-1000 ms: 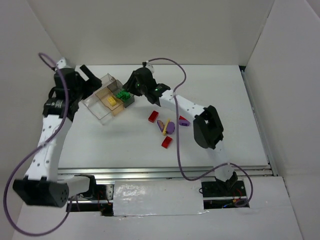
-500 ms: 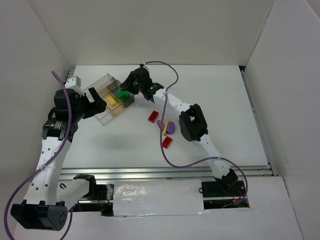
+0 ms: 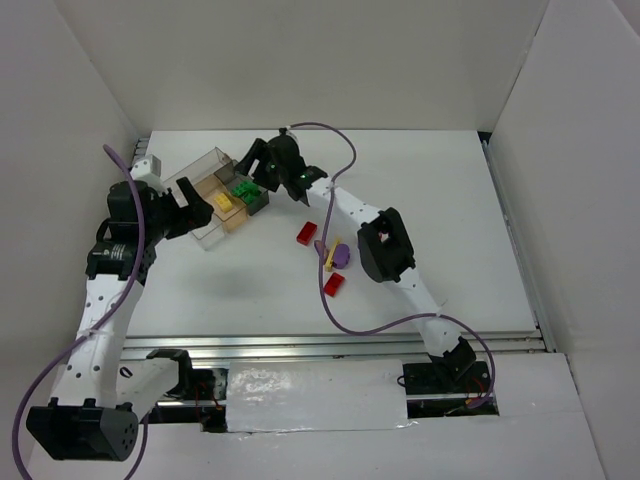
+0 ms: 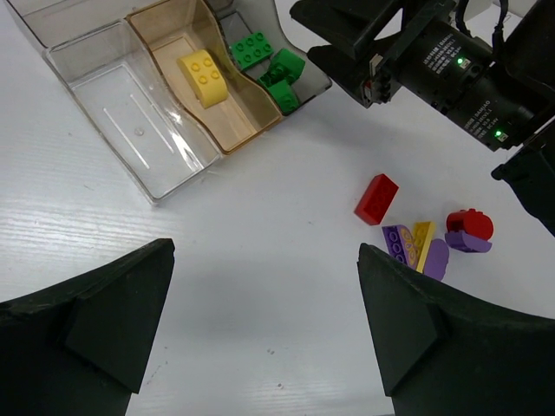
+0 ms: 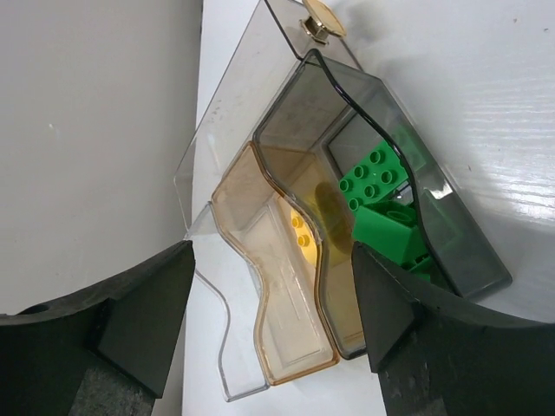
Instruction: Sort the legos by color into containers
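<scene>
Right wrist view is showing the right gripper (image 5: pixel 270 303) hanging over the tray (image 5: pixel 234 113), its fingers standing apart and gripping nothing. Green legos (image 5: pixel 381 208) are lying in the tray's smoky grey compartment, and a yellow lego (image 4: pixel 205 76) is lying in the tan one. The left gripper (image 4: pixel 264 321) is gaping wide near the tray, also gripping nothing. Loose legos (image 4: pixel 422 245) are lying on the table (image 4: pixel 260 225), apart from the tray.

The right gripper (image 5: pixel 269 260) hangs, jaws apart, over the back edge of the tray's (image 3: pixel 205 228) smoky grey compartment, blocking a drop from above there. The left gripper (image 4: pixel 264 260), also spread, crowds the tray's left side. Right of the tray, the loose legos (image 3: pixel 332 255) and the right arm (image 3: pixel 350 210) cross the worktop (image 3: pixel 450 200); bare worktop lies in front of the tray.
</scene>
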Robot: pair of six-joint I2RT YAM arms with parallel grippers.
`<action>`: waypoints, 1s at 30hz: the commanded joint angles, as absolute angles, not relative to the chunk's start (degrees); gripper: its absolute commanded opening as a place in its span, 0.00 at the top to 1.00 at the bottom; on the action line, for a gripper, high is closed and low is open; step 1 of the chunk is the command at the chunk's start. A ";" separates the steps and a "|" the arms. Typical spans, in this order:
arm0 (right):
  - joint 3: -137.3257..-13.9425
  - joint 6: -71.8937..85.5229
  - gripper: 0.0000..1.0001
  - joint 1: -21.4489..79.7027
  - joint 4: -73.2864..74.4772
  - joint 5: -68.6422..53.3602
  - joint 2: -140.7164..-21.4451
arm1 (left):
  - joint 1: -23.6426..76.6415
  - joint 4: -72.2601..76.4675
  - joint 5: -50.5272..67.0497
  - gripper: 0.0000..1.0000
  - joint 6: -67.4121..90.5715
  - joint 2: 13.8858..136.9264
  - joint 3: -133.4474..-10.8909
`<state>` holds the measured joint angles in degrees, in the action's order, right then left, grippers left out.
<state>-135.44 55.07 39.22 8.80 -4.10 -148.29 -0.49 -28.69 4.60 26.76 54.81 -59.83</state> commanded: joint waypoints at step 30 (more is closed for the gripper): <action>-53.44 43.16 0.00 31.73 26.45 17.32 -63.14 | 26.19 -21.88 2.72 0.00 28.84 90.42 -76.54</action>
